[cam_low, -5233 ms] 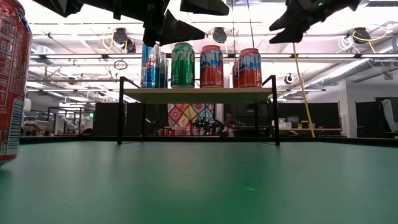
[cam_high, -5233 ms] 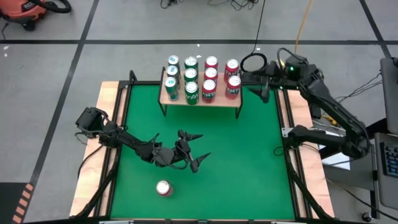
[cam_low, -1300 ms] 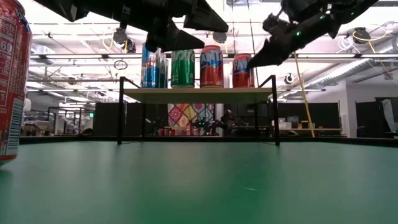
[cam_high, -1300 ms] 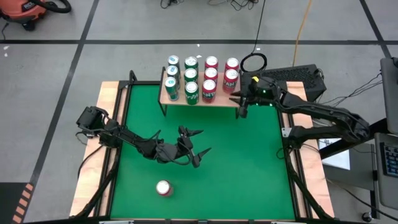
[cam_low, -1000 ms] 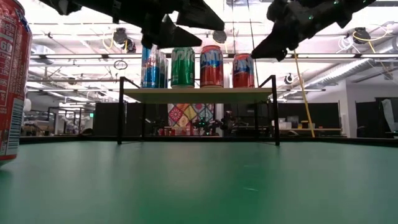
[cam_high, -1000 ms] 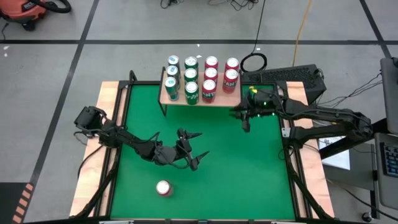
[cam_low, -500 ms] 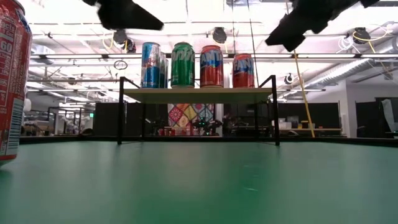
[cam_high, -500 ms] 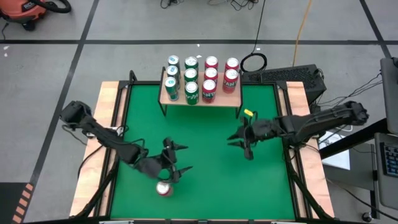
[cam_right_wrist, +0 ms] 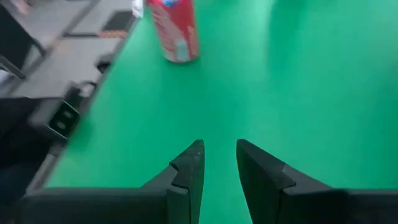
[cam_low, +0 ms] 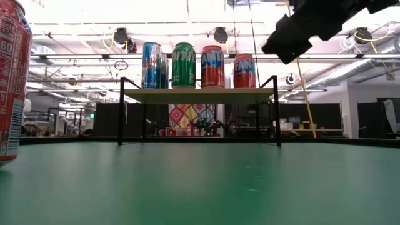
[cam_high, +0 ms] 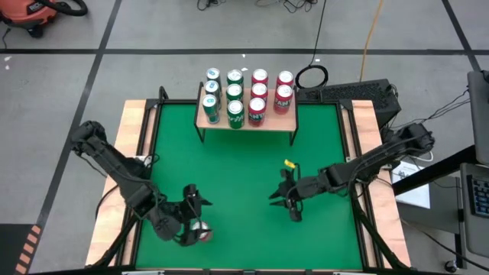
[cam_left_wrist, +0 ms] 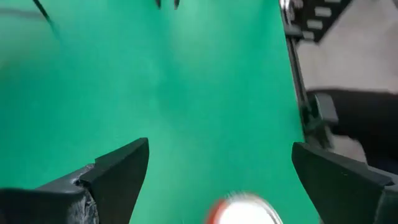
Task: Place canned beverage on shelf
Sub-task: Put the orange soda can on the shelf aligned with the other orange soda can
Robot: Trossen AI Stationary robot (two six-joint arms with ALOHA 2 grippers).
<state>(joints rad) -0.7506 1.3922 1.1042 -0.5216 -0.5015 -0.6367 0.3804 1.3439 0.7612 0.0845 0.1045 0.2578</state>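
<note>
While the left gripper [cam_high: 191,221] hangs just above the loose red can [cam_high: 201,232] near the front edge of the green table [cam_high: 252,176], left of its middle, its fingers [cam_left_wrist: 118,171] are spread as wide as they go and hold nothing. In the left wrist view the can's top shows low between the 2 fingers, nearer one of them than the other, so the step in hand looks like the reach for the pick. To do it well, I would centre the can between the fingers first, come down level so both pads meet the can's side below the rim, and close only once the fingers straddle it; a touch from 1 finger alone could tip or roll it. The can stands upright, so a straight lift should keep it that way.

The right gripper [cam_high: 285,200] hovers over the table right of centre, well apart from the can, fingers drawn close together with only a narrow gap and nothing between them.

The shelf [cam_high: 246,122] sits at the table's back edge with 11 cans [cam_high: 234,93] on it, 3 columns of 3 and 1 of 2; the front end of the right column is bare, the likely spot for the next one.

Writing: in the low view the shelf cans carry lettering too small to read with certainty. The near can at that picture's edge shows a "60" on its red side
</note>
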